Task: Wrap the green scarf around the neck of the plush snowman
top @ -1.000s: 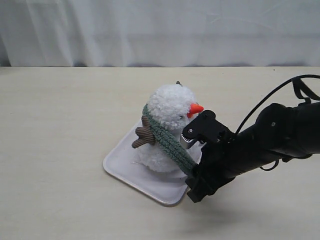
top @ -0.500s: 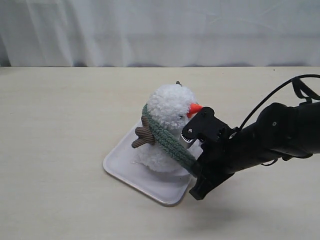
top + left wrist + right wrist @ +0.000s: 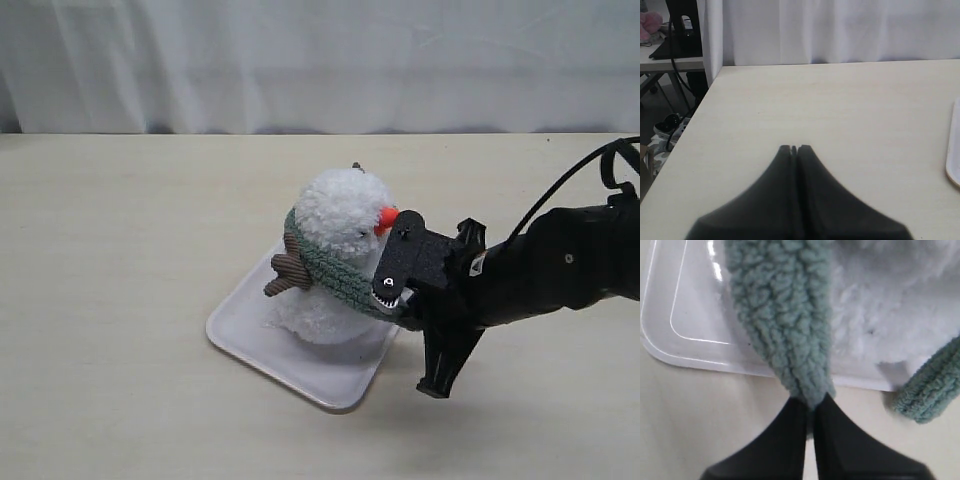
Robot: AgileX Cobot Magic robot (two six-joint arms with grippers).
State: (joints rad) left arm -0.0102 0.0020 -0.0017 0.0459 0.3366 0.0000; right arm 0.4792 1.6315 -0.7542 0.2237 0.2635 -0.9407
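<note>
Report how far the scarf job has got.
Done: the green scarf is draped around the plush snowman at the neck. In hand: the right gripper is shut on one scarf end. Left, likely: carry that end across to close the wrap; the other end lies loose by the tray.

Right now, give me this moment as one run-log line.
right gripper: shut on green scarf | left gripper: shut, empty | snowman: on tray
</note>
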